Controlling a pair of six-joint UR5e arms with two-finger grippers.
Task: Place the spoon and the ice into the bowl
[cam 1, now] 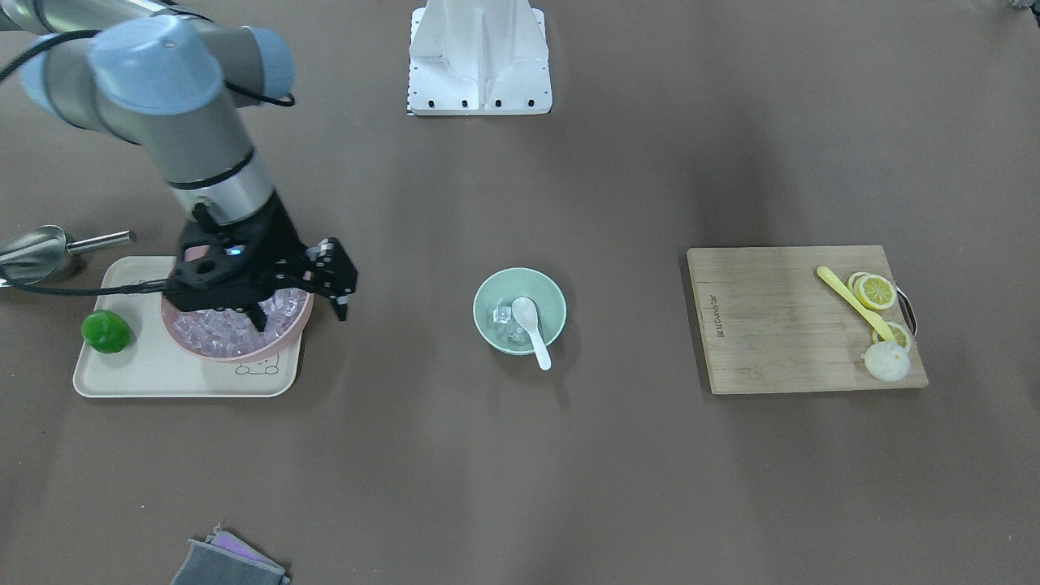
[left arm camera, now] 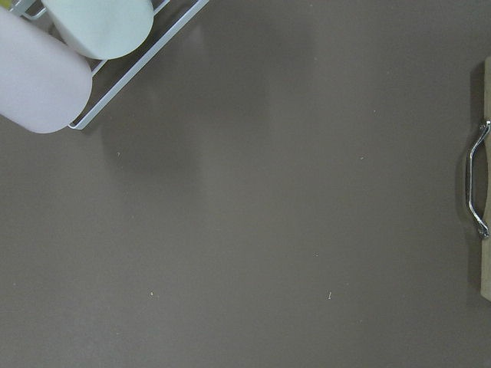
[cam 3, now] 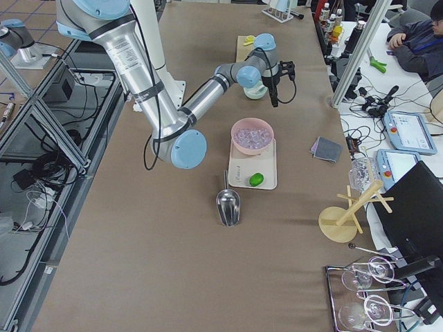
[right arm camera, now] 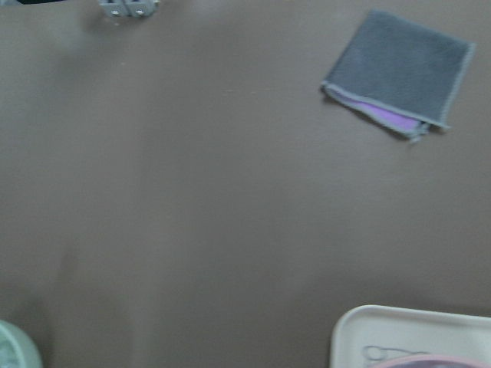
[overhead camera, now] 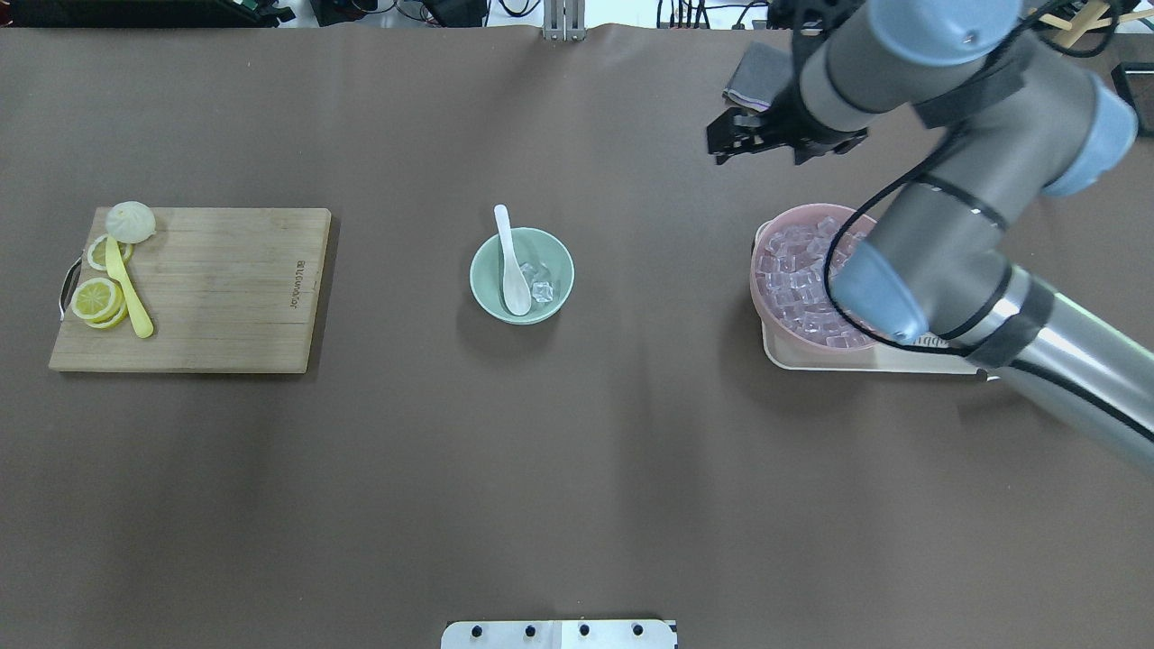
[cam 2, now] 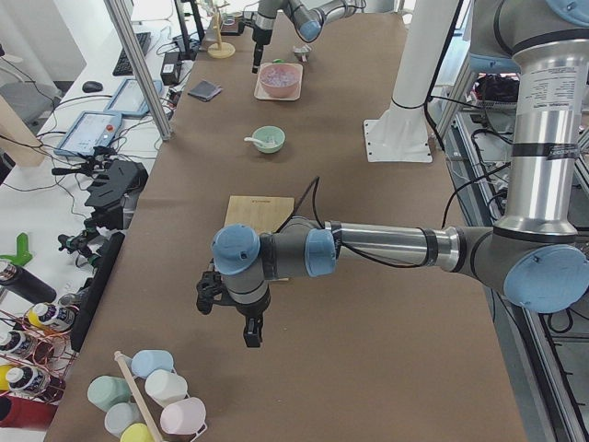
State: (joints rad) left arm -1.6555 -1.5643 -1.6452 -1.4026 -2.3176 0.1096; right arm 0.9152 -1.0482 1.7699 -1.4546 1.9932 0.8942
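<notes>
The mint-green bowl (cam 1: 487,286) stands mid-table, also in the overhead view (overhead camera: 563,261). The white spoon (cam 1: 534,329) lies in it, scoop inside and handle over the rim (overhead camera: 505,236). A few clear ice cubes (cam 1: 504,316) lie in the bowl beside the scoop (overhead camera: 541,289). My right gripper (cam 1: 301,317) is open and empty over the edge of a pink bowl (cam 1: 213,353) heaped with ice (overhead camera: 792,270). My left gripper (cam 2: 250,333) hovers low over bare table far from the bowl; I cannot tell if it is open or shut.
The pink bowl sits on a beige tray (cam 1: 146,375) with a green lime (cam 1: 106,331). A metal scoop (cam 1: 36,250) lies beside the tray. A cutting board (cam 1: 772,325) holds a yellow spoon (cam 1: 851,300) and lemon slices. A grey cloth (cam 1: 227,562) lies near the table edge.
</notes>
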